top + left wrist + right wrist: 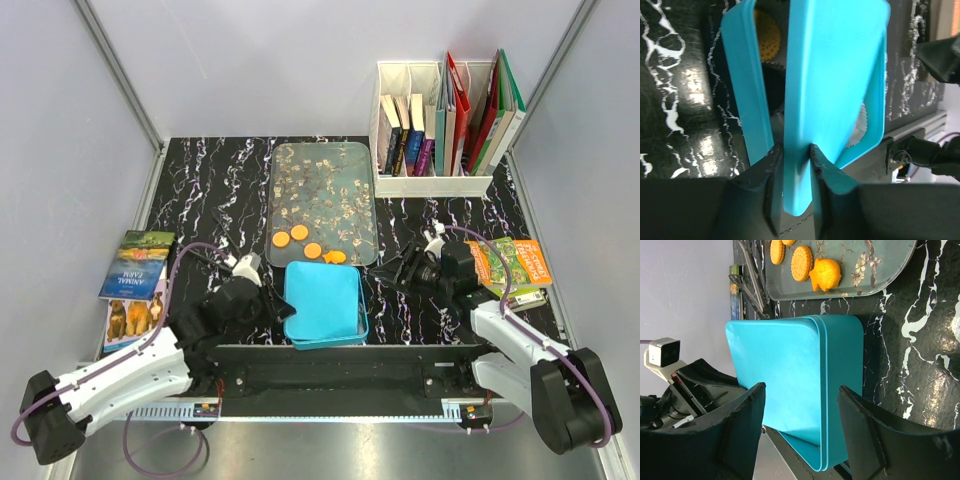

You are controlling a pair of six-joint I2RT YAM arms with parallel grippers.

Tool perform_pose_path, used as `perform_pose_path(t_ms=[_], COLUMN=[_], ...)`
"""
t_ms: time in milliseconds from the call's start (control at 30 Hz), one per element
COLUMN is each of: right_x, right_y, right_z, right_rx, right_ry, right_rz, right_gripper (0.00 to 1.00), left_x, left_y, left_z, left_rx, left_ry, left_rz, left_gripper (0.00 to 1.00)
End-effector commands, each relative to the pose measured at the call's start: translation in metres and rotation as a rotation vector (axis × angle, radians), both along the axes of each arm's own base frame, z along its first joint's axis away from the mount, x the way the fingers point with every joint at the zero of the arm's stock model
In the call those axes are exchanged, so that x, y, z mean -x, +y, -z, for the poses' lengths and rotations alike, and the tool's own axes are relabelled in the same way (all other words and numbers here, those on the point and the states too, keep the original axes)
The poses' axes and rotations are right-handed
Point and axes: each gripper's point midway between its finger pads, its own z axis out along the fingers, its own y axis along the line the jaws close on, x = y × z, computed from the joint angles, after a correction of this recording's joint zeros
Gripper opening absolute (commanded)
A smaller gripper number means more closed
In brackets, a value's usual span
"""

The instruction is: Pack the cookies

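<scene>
Several orange cookies (299, 232) lie at the near end of a floral glass tray (340, 165); they also show in the right wrist view (801, 262), beside an orange figure-shaped one (826, 274). A blue box (350, 330) stands just in front of the tray. My left gripper (275, 303) is shut on the left edge of its blue lid (320, 295), which is held tilted above the box (747, 100). In the left wrist view the fingers (772, 175) pinch the lid (835, 75), and an orange cookie (767, 35) shows inside. My right gripper (397, 270) is open to the right of the box (840, 365).
A white file holder with books (435, 120) stands at the back right. Two books lie at the left table edge and more (515, 265) at the right. Black tongs (215, 250) lie left of the tray. A grey paper cup (860, 125) shows behind the lid.
</scene>
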Motion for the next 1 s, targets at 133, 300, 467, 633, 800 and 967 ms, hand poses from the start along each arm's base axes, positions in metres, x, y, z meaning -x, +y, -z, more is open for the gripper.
perform_pose_path(t_ms=[133,300,467,633,800,967], right_x=[-0.003,-0.003,-0.004,-0.004,-0.002,-0.001], right_y=[0.005,0.006,0.007,0.007,0.009,0.008], right_z=[-0.014,-0.017,-0.022,-0.024,-0.023,-0.018], right_rx=[-0.019,-0.021,-0.033,-0.044,-0.053,-0.049], right_ry=[-0.070,-0.074,-0.083,-0.088,-0.080,-0.077], right_rz=[-0.028,-0.028,-0.031,-0.032,-0.039,-0.037], right_gripper=[0.67,0.67,0.67,0.67,0.66,0.64], left_x=[-0.004,-0.007,-0.009,-0.005,-0.001,-0.002], left_y=[-0.008,-0.013,-0.011,-0.014,-0.020,-0.022], left_z=[-0.013,-0.036,-0.063,-0.079,-0.082,-0.100], left_rx=[0.107,0.227,0.401,0.600,0.697,0.780], left_ry=[-0.058,-0.128,-0.193,-0.190,-0.169,-0.202], left_rz=[-0.007,-0.017,-0.068,-0.096,-0.075,-0.071], left_gripper=[0.01,0.00,0.00,0.00,0.00,0.00])
